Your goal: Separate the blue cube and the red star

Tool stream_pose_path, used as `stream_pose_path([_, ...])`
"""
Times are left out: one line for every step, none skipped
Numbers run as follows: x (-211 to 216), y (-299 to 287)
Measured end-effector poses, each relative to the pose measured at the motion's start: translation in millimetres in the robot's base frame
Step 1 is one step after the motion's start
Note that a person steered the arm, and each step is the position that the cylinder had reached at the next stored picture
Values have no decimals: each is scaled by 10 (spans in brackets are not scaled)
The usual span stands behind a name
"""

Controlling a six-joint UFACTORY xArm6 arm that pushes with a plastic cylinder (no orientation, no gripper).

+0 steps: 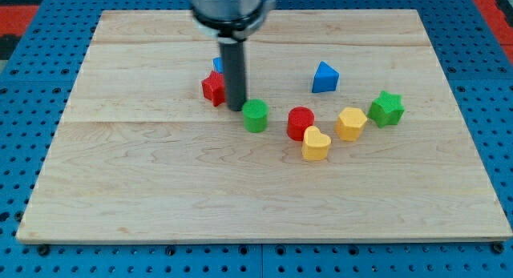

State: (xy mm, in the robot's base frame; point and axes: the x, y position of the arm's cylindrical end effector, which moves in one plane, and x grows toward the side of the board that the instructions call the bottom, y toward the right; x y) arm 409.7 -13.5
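The red star (212, 88) lies left of centre on the wooden board (160, 190). The blue cube (218, 66) sits just above it, touching it, mostly hidden behind the rod. My tip (236, 108) rests on the board at the red star's right edge, between the star and a green cylinder (256, 115).
A red cylinder (300, 122), a yellow heart (316, 143), a yellow hexagon-like block (350, 122) and a green star (386, 108) form a cluster to the right. A blue triangular block (325, 78) lies above them. A blue perforated table surrounds the board.
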Motion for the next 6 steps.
stream_pose_path([-295, -23])
stream_pose_path([-150, -606])
stream_pose_path([-213, -953])
stream_pose_path([-667, -476])
stream_pose_path([-684, 212])
stream_pose_path([67, 221])
